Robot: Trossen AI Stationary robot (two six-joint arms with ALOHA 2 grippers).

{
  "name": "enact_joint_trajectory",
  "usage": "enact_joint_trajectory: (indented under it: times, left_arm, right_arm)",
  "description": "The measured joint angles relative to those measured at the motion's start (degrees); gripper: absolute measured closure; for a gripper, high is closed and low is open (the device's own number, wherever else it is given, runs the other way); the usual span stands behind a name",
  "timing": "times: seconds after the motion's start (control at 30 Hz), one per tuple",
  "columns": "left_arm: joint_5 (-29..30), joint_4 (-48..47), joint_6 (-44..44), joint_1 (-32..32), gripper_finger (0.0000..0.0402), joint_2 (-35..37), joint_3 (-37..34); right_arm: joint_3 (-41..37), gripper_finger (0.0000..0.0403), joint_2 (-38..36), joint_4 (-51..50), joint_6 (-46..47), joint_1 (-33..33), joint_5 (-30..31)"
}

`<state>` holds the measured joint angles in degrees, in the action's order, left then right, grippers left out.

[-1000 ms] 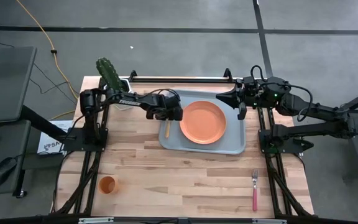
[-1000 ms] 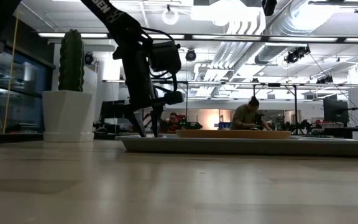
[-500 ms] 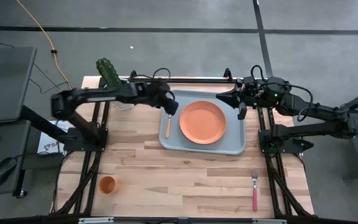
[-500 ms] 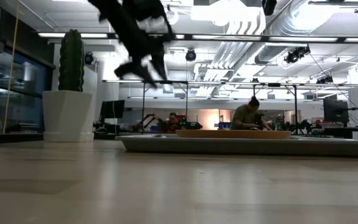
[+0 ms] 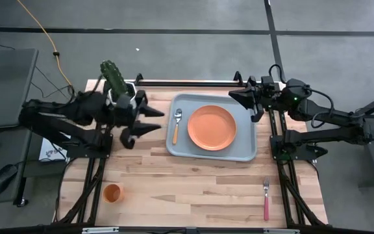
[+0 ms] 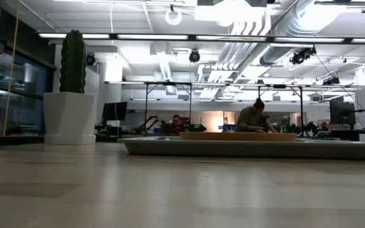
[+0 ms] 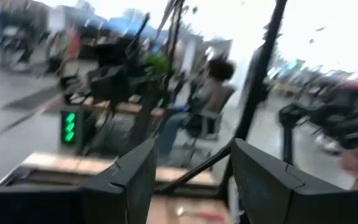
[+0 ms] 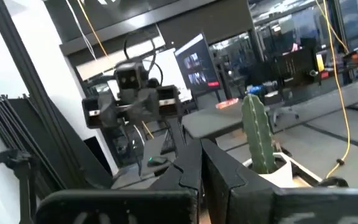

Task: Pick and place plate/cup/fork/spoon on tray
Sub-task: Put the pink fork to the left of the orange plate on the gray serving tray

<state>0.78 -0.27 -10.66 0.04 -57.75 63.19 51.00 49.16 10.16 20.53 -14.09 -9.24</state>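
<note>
The grey-blue tray (image 5: 245,148) lies at the table's far middle and shows in the low view (image 6: 170,147). The orange plate (image 5: 211,127) sits on it, also in the low view (image 6: 236,136). The spoon (image 5: 176,126) lies flat on the tray's left part, bowl toward the far edge. The orange cup (image 5: 112,192) stands near the front left. The pink-handled fork (image 5: 266,199) lies near the front right. My left gripper (image 5: 150,119) is open and empty, left of the tray; its fingers (image 7: 129,180) stand wide apart. My right gripper (image 5: 235,97) is shut and empty above the tray's far right corner.
A white pot with a green cactus (image 5: 117,83) stands at the far left corner, close behind my left arm; it shows in the low view (image 6: 68,114). A black rail (image 5: 187,82) runs along the far edge. Bare wood lies between cup and fork.
My left gripper has risen from the spoon on the tray's left part and drawn back toward the table's left edge, leaving the low view. The spoon stays lying on the tray beside the plate.
</note>
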Motion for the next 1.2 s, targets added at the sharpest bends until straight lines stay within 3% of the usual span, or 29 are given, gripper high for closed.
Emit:
enact_joint_trajectory:
  times: [0.17,0.27,0.9,1.03,1.2]
  left_arm:
    - [5.35,10.86,-2.78,-1.87,0.0208,5.74,-11.98]
    - [5.14,14.43,-4.89,-1.19,0.0208,7.5,-15.74]
    - [4.39,13.89,-1.75,-0.64,0.0208,8.3,-16.28]
    - [4.39,13.82,-1.72,-0.64,0.0208,8.3,-16.28]
    - [4.39,13.81,-1.73,-0.64,0.0208,8.3,-16.28]
  right_arm:
    - [0.0,0.0402,0.0,0.04,0.22,0.0,0.14]
    - [0.0,0.0402,-0.02,0.08,0.48,0.0,0.18]
    - [0.0,0.0399,-0.01,-1.79,1.36,0.0,1.93]
    - [0.0,0.0363,0.0,-3.51,1.62,0.0,3.34]
    - [0.0,0.0272,0.0,-5.32,1.95,0.0,6.22]
